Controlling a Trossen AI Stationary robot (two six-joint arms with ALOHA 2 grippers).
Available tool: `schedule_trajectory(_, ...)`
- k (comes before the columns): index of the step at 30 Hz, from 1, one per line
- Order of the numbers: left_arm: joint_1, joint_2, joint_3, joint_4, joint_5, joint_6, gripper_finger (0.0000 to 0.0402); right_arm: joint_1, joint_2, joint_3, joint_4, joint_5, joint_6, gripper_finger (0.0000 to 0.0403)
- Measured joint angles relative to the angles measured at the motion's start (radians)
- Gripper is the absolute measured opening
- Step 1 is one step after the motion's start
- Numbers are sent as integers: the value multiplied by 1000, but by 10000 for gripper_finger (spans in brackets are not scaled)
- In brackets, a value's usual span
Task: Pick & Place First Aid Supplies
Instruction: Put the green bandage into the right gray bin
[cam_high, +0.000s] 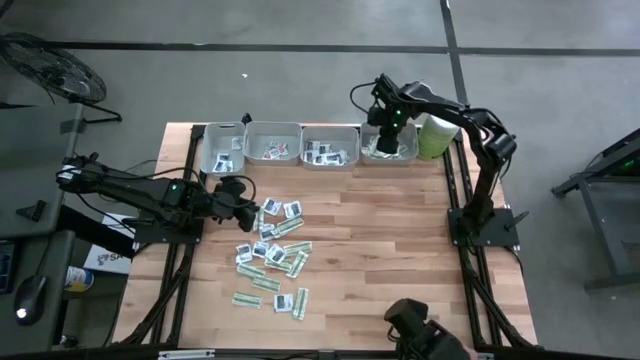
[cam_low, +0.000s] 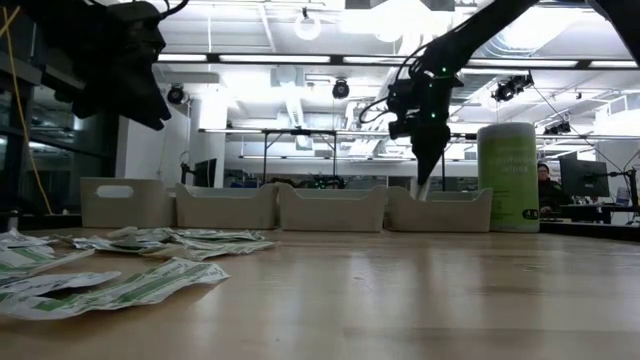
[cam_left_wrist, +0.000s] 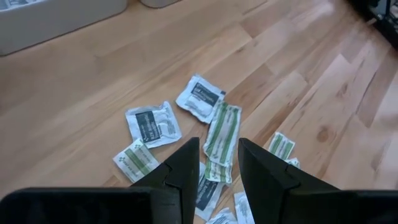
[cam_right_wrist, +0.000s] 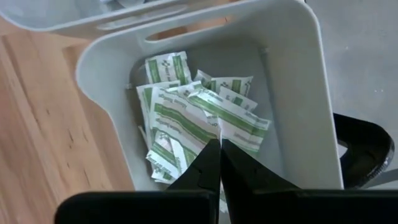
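Sachets (cam_low: 120, 280) litter table before four trays (cam_low: 330, 208).

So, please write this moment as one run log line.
left pincer: open, above loose sachets | right pincer: shut, holding a sachet, over rightmost tray

Light comes mostly from overhead: in the low view the ceiling lamps (cam_low: 400, 15) of the room burn out to white glare, and the arms beneath them read as near-black silhouettes. Below those lamps the wooden table (cam_low: 420, 290) is evenly lit with only a soft sheen, while the sachets (cam_low: 110, 290) nearest the camera are blurred and the grey trays (cam_low: 330, 208) farther back are sharper. From above, the table is bright and the shadows around the trays are faint; both wrist views are soft, with their own dark fingers (cam_left_wrist: 186, 171) out of focus.
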Motion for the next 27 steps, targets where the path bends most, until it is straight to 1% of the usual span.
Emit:
schedule_trajectory(4,0,0,0,19,-3,0,111,0,1,0,5,5,0,13)
schedule_trajectory(9,0,0,0,31,-16,0,111,0,1,0,-3,13,14,57)
schedule_trajectory(12,0,0,0,39,-23,0,111,0,1,0,4,67,44,86)
schedule_trajectory(16,0,0,0,40,-24,0,111,-2,1,0,22,195,97,113)
schedule_trajectory(18,0,0,0,40,-24,-1,111,-2,1,0,20,212,124,119)
schedule_trajectory(20,0,0,0,40,-24,-2,111,-2,-1,0,13,163,146,123)
schedule_trajectory(25,0,0,0,40,-25,1,111,13,-3,0,10,-28,228,123)
schedule_trajectory(27,0,0,0,40,-25,1,111,26,-3,0,13,-75,259,123)
